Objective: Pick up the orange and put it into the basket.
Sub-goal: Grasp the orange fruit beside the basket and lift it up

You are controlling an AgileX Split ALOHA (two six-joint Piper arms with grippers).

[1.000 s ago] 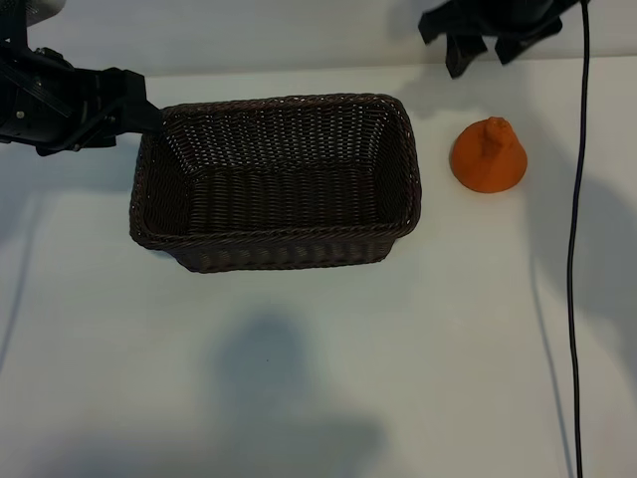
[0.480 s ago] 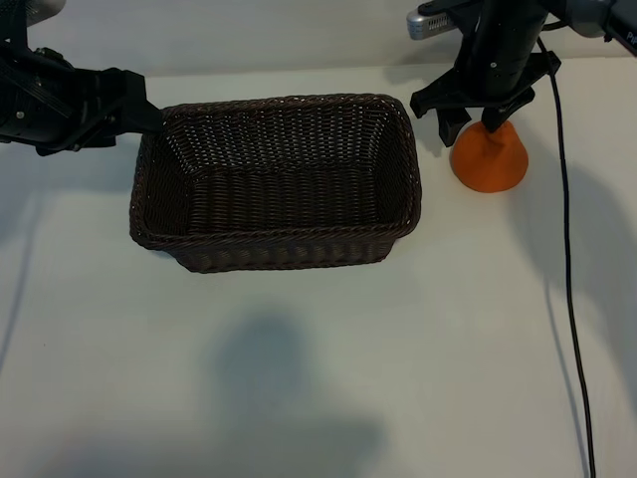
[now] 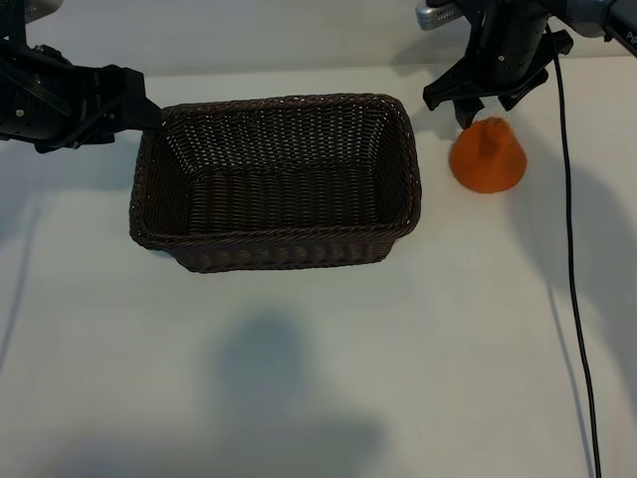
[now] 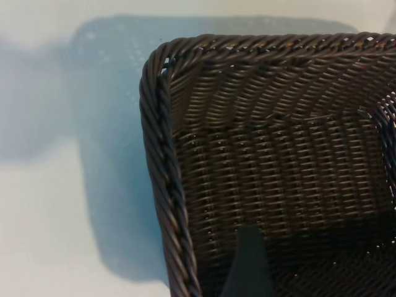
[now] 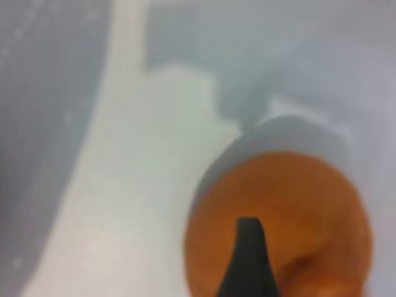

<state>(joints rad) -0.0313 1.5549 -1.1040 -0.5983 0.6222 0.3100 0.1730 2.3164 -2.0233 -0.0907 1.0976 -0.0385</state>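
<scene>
The orange (image 3: 489, 159) rests on the white table to the right of the basket (image 3: 279, 101), knob up. My right gripper (image 3: 488, 108) hangs open just over its top, fingers spread to either side of the knob and not touching it. In the right wrist view one dark finger (image 5: 249, 263) shows in front of the orange (image 5: 297, 204). The dark brown wicker basket stands empty. My left gripper (image 3: 141, 98) is open at its far left corner; in the left wrist view one finger (image 4: 249, 266) reaches inside the braided rim (image 4: 162, 185).
A black cable (image 3: 570, 259) trails from the right arm down the table's right side. White tabletop (image 3: 299, 368) stretches in front of the basket, with a soft shadow on it.
The right arm came down from the top edge to the orange, then shifted slightly right and back. The left arm, basket and orange stayed put.
</scene>
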